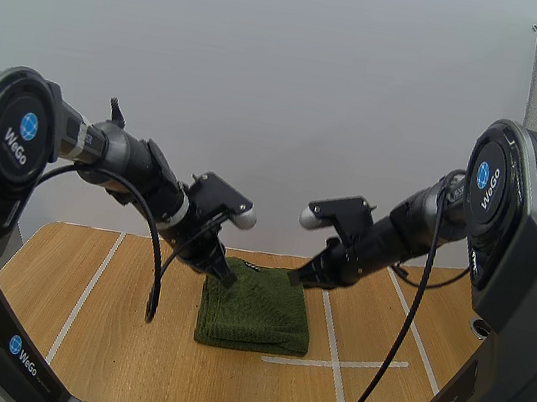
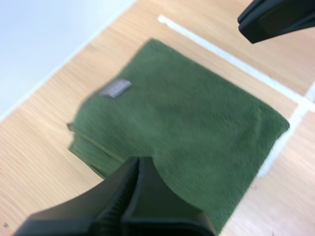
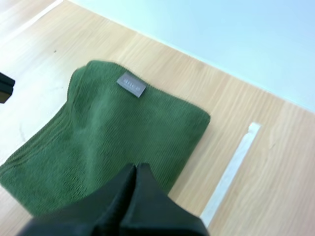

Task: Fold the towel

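Observation:
A dark green towel (image 1: 256, 307) lies folded into a small square at the middle of the wooden table, with a grey label (image 2: 115, 88) near its far edge. My left gripper (image 1: 228, 278) hovers just above the towel's far left corner, fingers shut together with nothing between them. My right gripper (image 1: 297, 277) hangs over the far right corner, likewise shut and empty. From the left wrist the towel (image 2: 187, 128) spreads beyond the closed fingers (image 2: 135, 196). The right wrist view has the towel (image 3: 113, 132) and its label (image 3: 131, 84) past the closed fingers (image 3: 135, 196).
White tape lines (image 1: 335, 363) cross the wooden table (image 1: 77, 334) to the right of the towel, and another line (image 1: 88, 290) runs along the left side. A plain white wall stands behind the table's far edge.

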Tool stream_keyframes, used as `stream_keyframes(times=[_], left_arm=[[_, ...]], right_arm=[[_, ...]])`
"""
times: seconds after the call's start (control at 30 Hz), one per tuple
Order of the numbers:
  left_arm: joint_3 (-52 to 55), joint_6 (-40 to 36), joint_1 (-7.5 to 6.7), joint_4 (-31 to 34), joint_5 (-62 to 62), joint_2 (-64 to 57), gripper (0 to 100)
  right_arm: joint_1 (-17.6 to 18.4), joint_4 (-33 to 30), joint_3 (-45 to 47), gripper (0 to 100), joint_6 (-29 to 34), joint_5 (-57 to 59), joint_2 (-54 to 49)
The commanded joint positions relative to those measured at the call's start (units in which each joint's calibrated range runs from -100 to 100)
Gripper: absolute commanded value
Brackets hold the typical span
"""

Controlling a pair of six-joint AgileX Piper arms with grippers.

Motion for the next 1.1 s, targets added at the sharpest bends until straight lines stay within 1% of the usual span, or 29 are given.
stream_keyframes(times=[0.0, 0.17, 0.3, 0.5, 0.63, 0.73, 0.87, 1.07], left_arm=[[-14.09, -3.33, 0.0, -0.04, 0.23, -3.7, 0], [-20.01, -3.93, 0.0, -0.18, 2.82, 4.28, 0], [-23.06, -4.12, 0.0, -0.28, 4.13, 8.84, 0], [-23.4, -3.99, 0.03, 0.18, 2.36, 11.7, 0], [-23.4, -3.77, 0.7, 0.49, -1.94, 13.0, 0], [-23.4, -2.83, 0.97, -0.03, -2.22, 14.56, 0], [-23.4, -2.83, 0.97, -0.16, -3.8, 17.21, 0], [-23.4, -1.97, 0.97, -1.34, -4.74, 20.65, 0]], right_arm=[[0.05, 1.58, -13.55, 0, 1.32, 1.5, 1.68], [0.37, 2.76, -19.22, 0, 2.27, 5.04, 8.27], [1.89, 2.76, -21.23, 0, 3.7, 2.82, 12.34], [4.12, 2.76, -21.24, 0, 3.7, -5.88, 17.09], [4.28, 2.66, -21.24, 0, 3.7, -10.26, 19.3], [4.28, 2.66, -21.24, 0, 3.59, -11.78, 20.17], [4.28, 2.66, -21.24, 0, 3.5, -14.12, 21.51], [4.28, 2.66, -21.24, 0, 3.47, -14.34, 24.64]])
